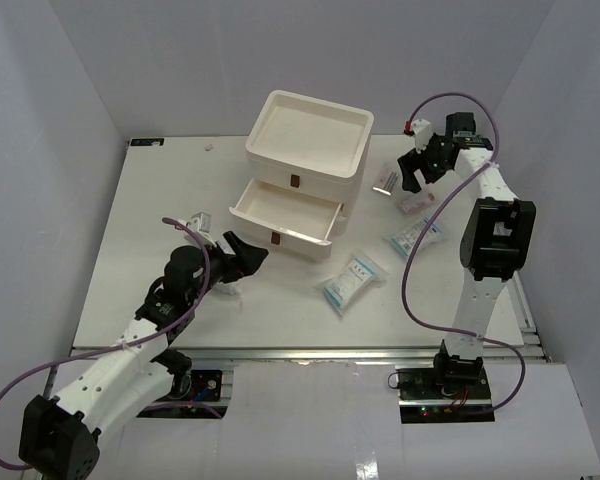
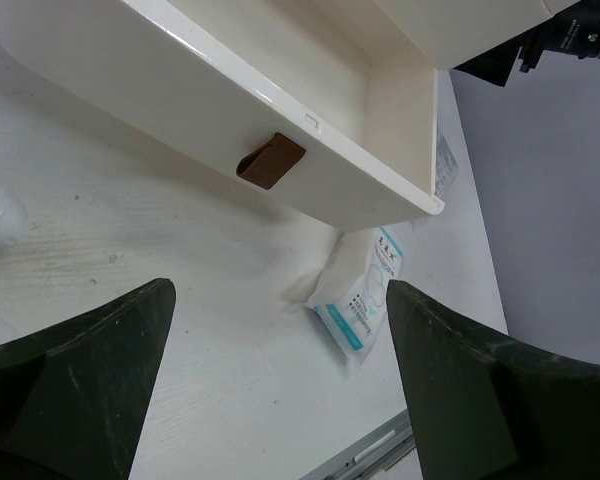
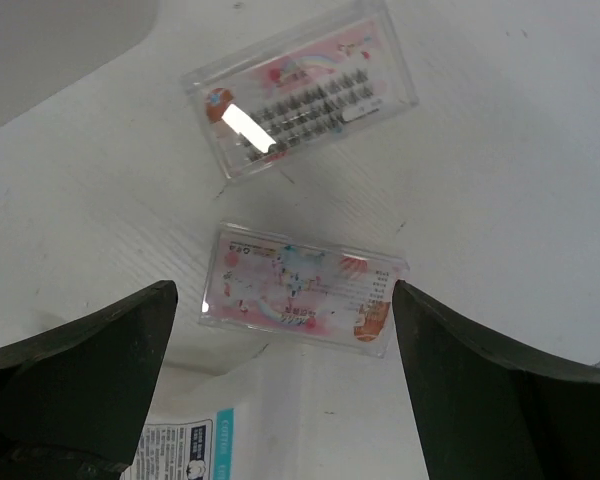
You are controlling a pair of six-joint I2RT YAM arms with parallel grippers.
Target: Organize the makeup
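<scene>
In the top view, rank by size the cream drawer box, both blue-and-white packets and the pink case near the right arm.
1. drawer box
2. front packet and right packet, alike
3. pink case

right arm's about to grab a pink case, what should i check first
1. right gripper open and empty: ok
2. nearer pink case lying flat, in line between the fingers: ok
3. second pink case apart from it: ok
4. blue-and-white packet clear of the nearer case's edge: cannot tell
5. open drawer ready to take it: ok
6. left gripper out of the route to the drawer: cannot tell; it is open and empty, close by the drawer's front
</scene>
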